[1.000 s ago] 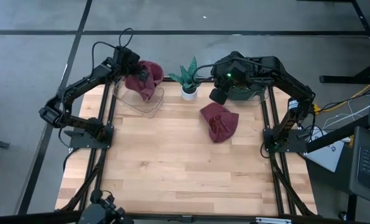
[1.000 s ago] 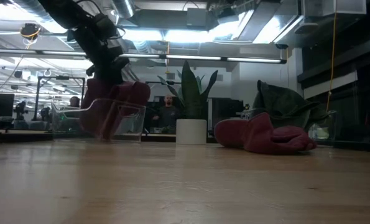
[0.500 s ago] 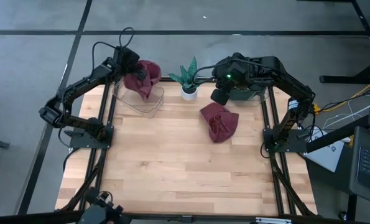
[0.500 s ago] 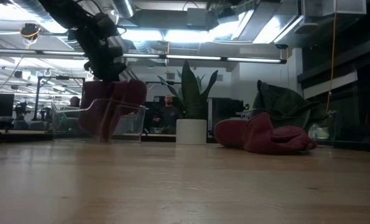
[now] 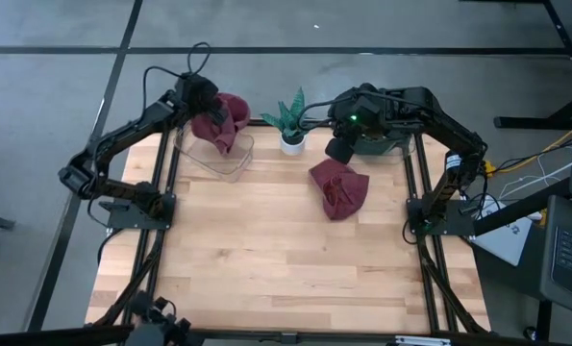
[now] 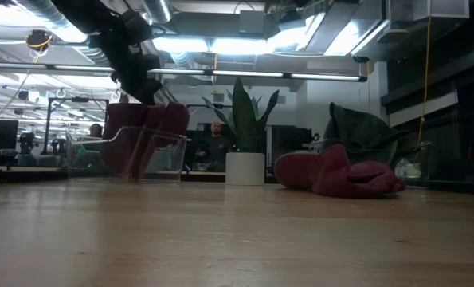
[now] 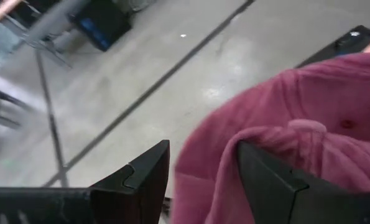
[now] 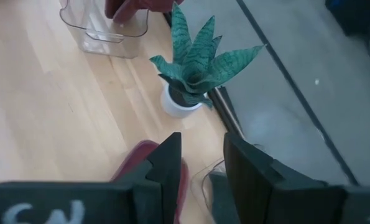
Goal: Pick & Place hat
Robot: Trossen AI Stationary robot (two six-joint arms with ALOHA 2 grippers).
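Note:
One maroon hat (image 5: 223, 123) sits in a clear plastic container (image 5: 230, 159) at the table's far left, its top showing above the rim (image 6: 153, 127). My left gripper (image 5: 207, 106) is open just above it; in the left wrist view its fingers (image 7: 203, 146) stand on either side of the hat's upper fold (image 7: 203, 174). A second maroon hat (image 5: 339, 188) lies crumpled on the wood right of centre. My right gripper (image 5: 339, 146) hovers open above that hat's far edge, with nothing between its fingers (image 8: 201, 137). My left gripper's open fingers straddle the upper fold of the hat in the container (image 7: 203, 174), coming at it slanting down from the table's left. Whether either finger still touches the cloth I cannot tell. The hat rests in the container.
A small potted plant (image 5: 291, 123) in a white pot stands at the far edge between the container and the second hat. A dark green heap (image 5: 382, 142) lies at the far right behind my right gripper. The near half of the wooden table (image 5: 286, 269) holds nothing.
My left gripper has opened, let go of the hat in the container, and rolled its wrist while staying in place. The hat is still in the container. The second hat has not moved.

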